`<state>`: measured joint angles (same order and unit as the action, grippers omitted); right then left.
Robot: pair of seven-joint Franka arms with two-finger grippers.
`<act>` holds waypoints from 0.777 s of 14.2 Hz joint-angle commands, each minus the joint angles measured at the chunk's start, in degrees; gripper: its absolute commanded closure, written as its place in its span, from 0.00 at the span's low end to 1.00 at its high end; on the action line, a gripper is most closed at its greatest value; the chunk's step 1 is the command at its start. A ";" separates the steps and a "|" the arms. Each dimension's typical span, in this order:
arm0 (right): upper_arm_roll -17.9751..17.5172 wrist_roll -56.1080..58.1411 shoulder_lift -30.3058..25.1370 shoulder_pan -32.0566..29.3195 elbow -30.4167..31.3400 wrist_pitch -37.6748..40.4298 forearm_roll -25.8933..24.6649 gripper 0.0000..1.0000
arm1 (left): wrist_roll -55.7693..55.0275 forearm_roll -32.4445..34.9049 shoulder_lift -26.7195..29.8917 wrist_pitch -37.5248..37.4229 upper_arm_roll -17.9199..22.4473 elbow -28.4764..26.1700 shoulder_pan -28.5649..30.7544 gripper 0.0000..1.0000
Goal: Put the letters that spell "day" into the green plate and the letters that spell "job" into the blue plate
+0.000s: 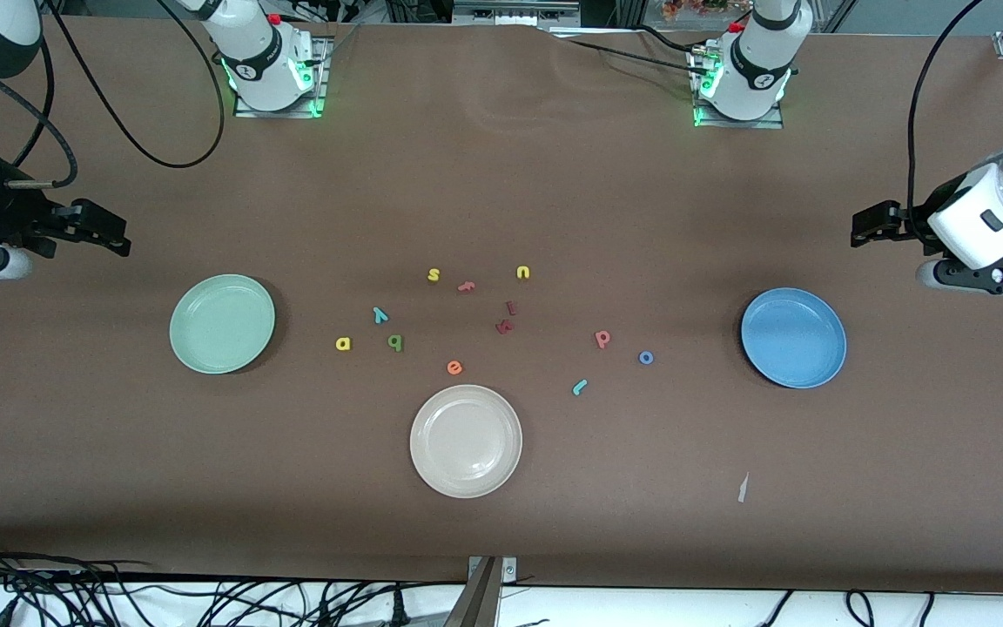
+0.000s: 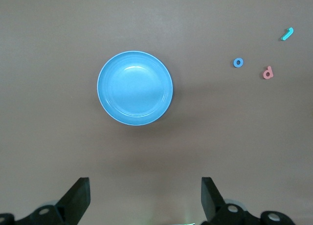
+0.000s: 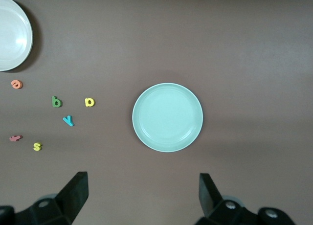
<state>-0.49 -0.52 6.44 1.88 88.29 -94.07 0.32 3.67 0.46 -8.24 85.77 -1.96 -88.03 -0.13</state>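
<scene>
The left gripper (image 2: 144,198) hangs with its jaws spread wide and nothing between them, up over the table at the left arm's end, just beside the blue plate (image 1: 793,337). The right gripper (image 3: 143,195) is the same: jaws wide apart, empty, up over the right arm's end of the table, near the green plate (image 1: 222,323). Both arms wait.

Both plates are bare inside. The blue plate lies toward the left arm's end, the green one toward the right arm's end, well apart.

Near the blue plate, toward the table's middle, lie the blue "o" (image 1: 646,357), the salmon "p" (image 1: 602,339) just beside it and a little farther from the front camera, and the teal "j" (image 1: 580,387), nearer to the camera than both.

Near the green plate, toward the middle, lie the yellow "a" (image 1: 343,343), the green "d" (image 1: 394,342) beside it, and the teal "y" (image 1: 380,315), a little farther from the camera than those two.

Between the two groups lie the other letters: a yellow "s" (image 1: 434,275), a salmon "f" (image 1: 466,286), a yellow "u" (image 1: 522,273), two dark red letters (image 1: 506,319) and an orange "e" (image 1: 454,367). A cream plate (image 1: 466,441) sits nearest the camera, just beside the "e". None of the letters touch one another or any plate.
</scene>
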 commanded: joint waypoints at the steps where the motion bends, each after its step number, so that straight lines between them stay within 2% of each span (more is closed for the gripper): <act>1: -0.13 -0.35 0.32 0.06 -1.28 0.65 0.12 0.00 | 0.46 -0.37 0.51 0.54 -0.15 -0.30 0.13 0.00; 11: -0.13 -0.36 0.41 0.06 -1.10 0.47 0.20 0.00 | 0.46 -0.37 0.42 0.54 -0.15 -0.30 0.13 0.00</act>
<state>-0.54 -0.52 6.45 1.92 88.29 -94.09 0.32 3.67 0.46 -8.24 85.77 -1.96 -88.03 -0.13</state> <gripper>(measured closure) 0.000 0.000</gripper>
